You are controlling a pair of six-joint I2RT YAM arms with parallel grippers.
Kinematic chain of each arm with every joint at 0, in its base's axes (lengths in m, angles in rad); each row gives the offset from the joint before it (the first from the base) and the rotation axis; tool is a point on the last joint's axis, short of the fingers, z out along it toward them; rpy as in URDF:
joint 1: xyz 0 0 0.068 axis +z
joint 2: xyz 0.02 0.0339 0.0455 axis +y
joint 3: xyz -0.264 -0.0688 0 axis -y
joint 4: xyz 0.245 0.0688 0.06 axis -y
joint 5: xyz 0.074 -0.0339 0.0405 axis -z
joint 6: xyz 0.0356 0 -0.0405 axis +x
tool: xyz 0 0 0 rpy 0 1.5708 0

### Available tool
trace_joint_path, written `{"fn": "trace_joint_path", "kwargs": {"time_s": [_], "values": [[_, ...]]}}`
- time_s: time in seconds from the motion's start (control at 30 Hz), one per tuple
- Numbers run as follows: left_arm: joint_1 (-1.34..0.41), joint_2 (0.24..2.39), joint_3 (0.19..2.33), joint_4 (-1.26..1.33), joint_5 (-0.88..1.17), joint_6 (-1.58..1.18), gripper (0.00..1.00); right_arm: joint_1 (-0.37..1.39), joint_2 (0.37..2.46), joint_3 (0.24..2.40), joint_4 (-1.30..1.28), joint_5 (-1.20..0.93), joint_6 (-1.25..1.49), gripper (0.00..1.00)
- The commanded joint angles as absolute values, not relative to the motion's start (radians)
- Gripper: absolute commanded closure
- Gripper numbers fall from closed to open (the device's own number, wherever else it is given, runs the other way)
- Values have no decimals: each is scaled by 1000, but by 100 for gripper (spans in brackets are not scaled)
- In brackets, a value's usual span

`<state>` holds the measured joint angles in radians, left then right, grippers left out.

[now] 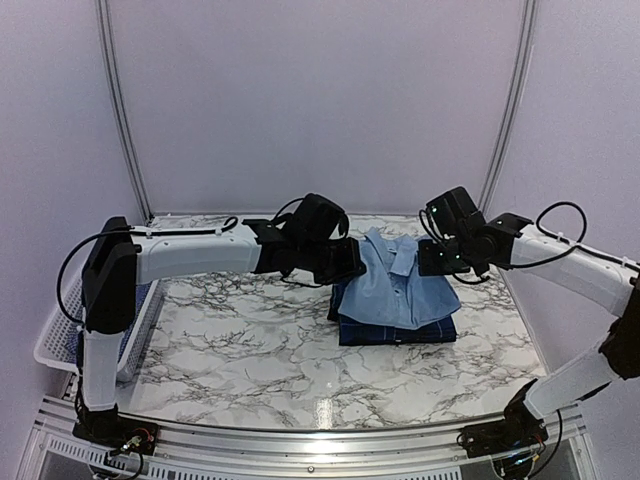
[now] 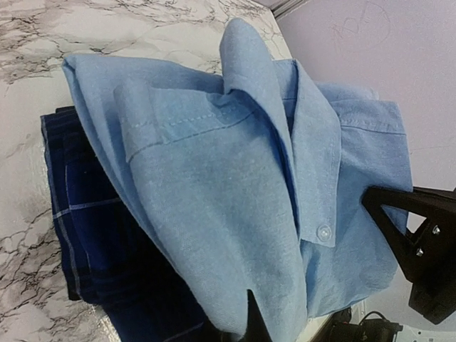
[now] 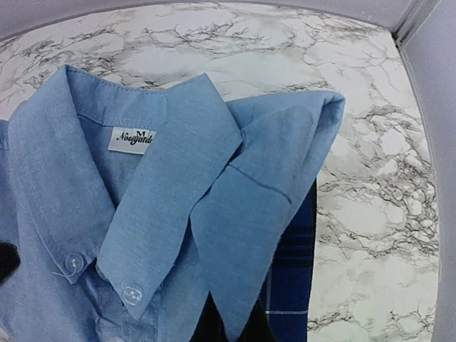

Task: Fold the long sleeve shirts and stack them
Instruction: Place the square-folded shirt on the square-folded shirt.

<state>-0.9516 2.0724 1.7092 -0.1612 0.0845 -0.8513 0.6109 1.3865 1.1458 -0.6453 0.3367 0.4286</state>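
Light blue shirt (image 1: 400, 290) atop plaid shirt (image 1: 395, 332): left gripper (image 1: 355, 262), right gripper (image 1: 432, 262) each pinching an edge (jaws closed); I should lower it evenly.

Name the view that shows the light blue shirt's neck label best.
Right wrist: the white label sits inside the collar, close and facing the camera. Top external shows the light blue shirt too small to make out a label; left wrist sees only the shirt's folded front.

Both arms stretch forward and bend inward; the left claw (image 1: 345, 262) and right claw (image 1: 432, 258) are clamped tight and face each other.
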Motion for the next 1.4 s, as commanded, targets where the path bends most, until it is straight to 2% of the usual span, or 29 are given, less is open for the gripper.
{"fn": "trace_joint_path", "kwargs": {"time_s": [0.0, 0.6, 0.67, 0.73, 0.87, 0.93, 1.03, 1.2, 1.37], "values": [[-962, 2125, 1791, -122, 77, -876, 100, 560, 1327, 1115, -597, 345, 411, 100], [-977, 2178, 1725, -127, 10, -930, 99, 421, 1385, 998, -514, 291, 351, 99], [-972, 2191, 1723, -137, 10, -927, 94, 419, 1394, 982, -512, 287, 351, 91], [-970, 2198, 1722, -146, 15, -928, 81, 419, 1395, 975, -512, 294, 353, 76], [-970, 2160, 1694, -155, -39, -921, 63, 416, 1376, 988, -537, 325, 354, 51], [-967, 2125, 1666, -162, -85, -915, 58, 416, 1366, 1013, -557, 334, 354, 47], [-953, 2084, 1620, -169, -132, -912, 57, 419, 1357, 1053, -574, 312, 351, 47], [-938, 2070, 1602, -169, -118, -889, 66, 458, 1356, 1104, -611, 352, 361, 45], [-937, 2069, 1609, -169, -103, -873, 72, 492, 1379, 1095, -576, 296, 375, 44]]}}
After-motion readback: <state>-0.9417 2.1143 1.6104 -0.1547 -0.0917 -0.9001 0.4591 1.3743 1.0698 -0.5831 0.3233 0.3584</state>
